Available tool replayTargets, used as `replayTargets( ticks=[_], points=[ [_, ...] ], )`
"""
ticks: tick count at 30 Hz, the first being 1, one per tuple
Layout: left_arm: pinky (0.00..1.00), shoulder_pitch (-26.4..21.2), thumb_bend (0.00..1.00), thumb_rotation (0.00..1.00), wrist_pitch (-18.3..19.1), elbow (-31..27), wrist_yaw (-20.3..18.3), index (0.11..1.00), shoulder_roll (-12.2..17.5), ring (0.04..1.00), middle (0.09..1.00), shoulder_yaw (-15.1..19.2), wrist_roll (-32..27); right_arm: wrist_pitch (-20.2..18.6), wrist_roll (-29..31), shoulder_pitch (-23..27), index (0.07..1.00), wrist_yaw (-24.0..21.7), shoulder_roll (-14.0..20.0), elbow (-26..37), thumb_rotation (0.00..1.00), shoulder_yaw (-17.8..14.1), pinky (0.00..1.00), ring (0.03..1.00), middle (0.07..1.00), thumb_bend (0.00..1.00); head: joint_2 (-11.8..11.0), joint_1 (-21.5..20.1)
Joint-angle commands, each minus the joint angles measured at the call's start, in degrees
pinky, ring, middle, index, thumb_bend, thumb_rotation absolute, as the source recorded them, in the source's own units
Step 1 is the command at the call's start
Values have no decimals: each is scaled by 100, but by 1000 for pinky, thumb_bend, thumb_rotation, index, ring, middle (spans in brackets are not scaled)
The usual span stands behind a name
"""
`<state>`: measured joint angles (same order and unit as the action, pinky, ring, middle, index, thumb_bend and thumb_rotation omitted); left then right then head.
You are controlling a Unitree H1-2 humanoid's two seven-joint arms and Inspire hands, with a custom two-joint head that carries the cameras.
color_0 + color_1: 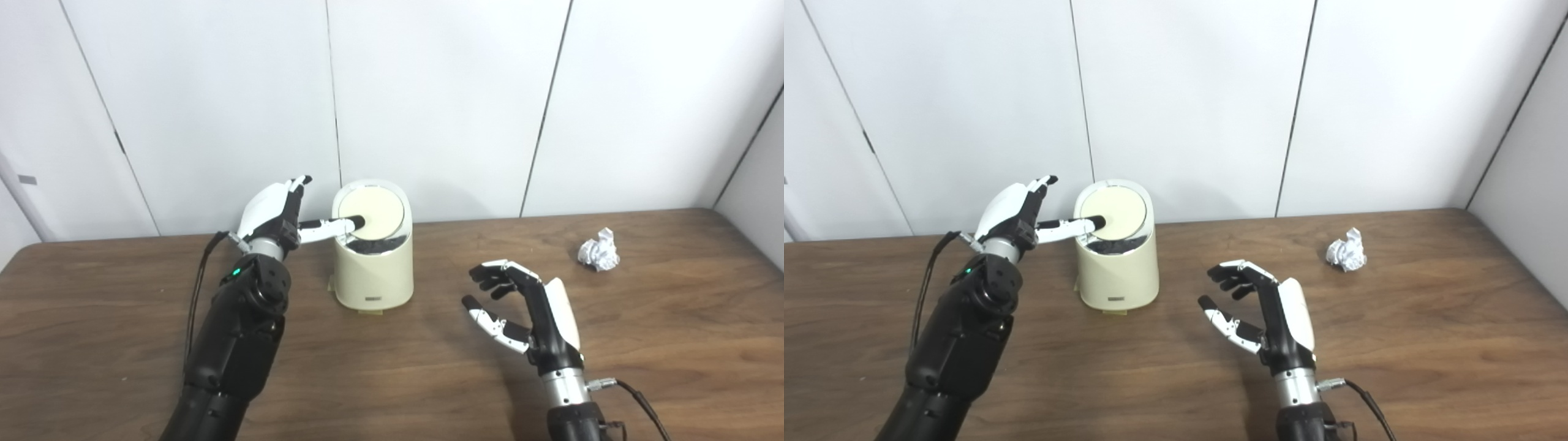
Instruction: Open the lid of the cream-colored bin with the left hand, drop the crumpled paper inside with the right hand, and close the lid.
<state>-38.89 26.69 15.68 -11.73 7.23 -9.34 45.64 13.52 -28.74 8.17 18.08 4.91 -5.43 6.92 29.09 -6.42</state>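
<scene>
I think I am working in a lab or test room. I see a brown wooden table [392, 367] set against plain white wall panels [429, 92] with dark lines between them. Robot arms with cables reach over it. But for a small cream bin, no home things stand near or far.

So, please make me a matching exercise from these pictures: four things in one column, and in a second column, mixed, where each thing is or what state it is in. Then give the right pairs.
Things:
1. left hand
2. right hand
3. crumpled paper
4. lid

Places or states:
A. lies alone on the table, right of the bin
B. closed, a shiny dark strip showing at its front edge
C. open, holding nothing, above the table
D. one finger stretched onto the bin's top

Pairs: 1-D, 2-C, 3-A, 4-B
</scene>
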Motion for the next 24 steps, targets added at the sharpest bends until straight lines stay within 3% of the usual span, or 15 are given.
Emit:
replayTargets(
  ticks=[1,7,13,24],
  points=[
    [1000,-360,923,538,20,-109,94,1000,11,1000,1000,-23,74,108,-90,-154,595,89,-28,-390,259,42,471,570,603,242,4,-15],
    [1000,-346,959,513,11,-180,204,1000,46,1000,1000,-131,21,37,-158,-152,594,100,-29,-371,294,56,476,574,606,250,7,-11],
    [1000,-331,991,513,19,-455,121,1000,33,1000,1000,-174,134,10,-119,-146,595,69,-39,-361,265,55,484,579,606,248,10,-13],
    [1000,-313,968,513,8,-869,204,1000,45,1000,1000,-379,365,-34,-126,-132,596,59,-58,-352,300,75,488,583,611,249,16,-37]
  ],
)
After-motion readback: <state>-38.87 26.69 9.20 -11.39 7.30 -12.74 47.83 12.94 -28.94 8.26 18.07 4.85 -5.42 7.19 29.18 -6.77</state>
